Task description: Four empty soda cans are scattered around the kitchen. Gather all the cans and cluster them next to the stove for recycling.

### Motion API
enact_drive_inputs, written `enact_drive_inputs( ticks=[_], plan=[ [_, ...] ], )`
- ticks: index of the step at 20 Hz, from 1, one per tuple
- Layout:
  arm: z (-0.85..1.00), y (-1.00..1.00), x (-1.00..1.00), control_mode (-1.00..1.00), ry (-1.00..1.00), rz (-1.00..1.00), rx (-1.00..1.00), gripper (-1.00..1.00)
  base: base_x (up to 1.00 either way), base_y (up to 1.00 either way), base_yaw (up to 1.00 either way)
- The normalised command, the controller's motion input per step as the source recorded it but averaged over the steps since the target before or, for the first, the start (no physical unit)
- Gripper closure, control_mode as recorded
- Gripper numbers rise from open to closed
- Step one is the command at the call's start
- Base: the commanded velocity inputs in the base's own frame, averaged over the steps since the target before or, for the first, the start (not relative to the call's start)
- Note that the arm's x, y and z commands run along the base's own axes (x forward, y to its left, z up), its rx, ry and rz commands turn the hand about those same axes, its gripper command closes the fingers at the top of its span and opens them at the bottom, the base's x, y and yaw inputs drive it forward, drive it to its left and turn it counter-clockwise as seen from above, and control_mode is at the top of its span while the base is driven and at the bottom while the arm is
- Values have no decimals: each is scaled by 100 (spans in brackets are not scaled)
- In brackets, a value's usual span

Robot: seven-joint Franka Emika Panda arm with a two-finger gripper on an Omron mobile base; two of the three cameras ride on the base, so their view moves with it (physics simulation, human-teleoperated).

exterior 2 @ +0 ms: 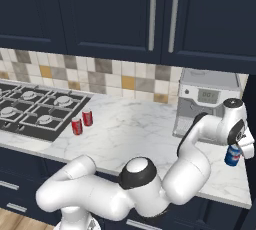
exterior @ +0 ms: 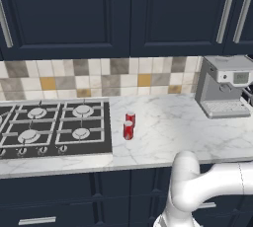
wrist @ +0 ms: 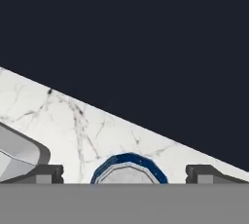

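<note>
Two red soda cans (exterior: 129, 125) (exterior 2: 81, 122) stand upright close together on the marble counter, just right of the black stove (exterior: 54, 127) (exterior 2: 35, 111). A blue soda can (exterior 2: 232, 156) stands near the counter's far right front edge. My gripper (exterior 2: 241, 148) hangs directly over it, pointing down. In the hand view the blue can's silvery top (wrist: 129, 174) lies between the two fingertips (wrist: 46, 172), with clear gaps on both sides. The gripper (wrist: 127, 173) is open and holds nothing.
A grey coffee machine (exterior: 225, 88) (exterior 2: 205, 104) stands at the back right of the counter, close behind the arm's wrist. Navy wall cabinets (exterior: 123, 14) hang above. The counter edge (exterior 2: 235, 201) lies just right of and in front of the blue can.
</note>
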Motion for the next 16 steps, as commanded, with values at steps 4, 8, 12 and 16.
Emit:
enact_drive_inputs(
  ticks=[4, 8, 12, 16],
  plan=[
    [-19, -8, 8, -100, 3, 0, 1, -100, 0, 0, 0],
    [-14, -4, 12, -100, 0, 1, 4, -100, 0, 0, 0],
    [-11, -4, 2, -100, 4, 0, 8, -100, 0, 0, 0],
    [-9, -2, 0, -100, 6, 0, 8, -100, 0, 0, 0]
  ],
)
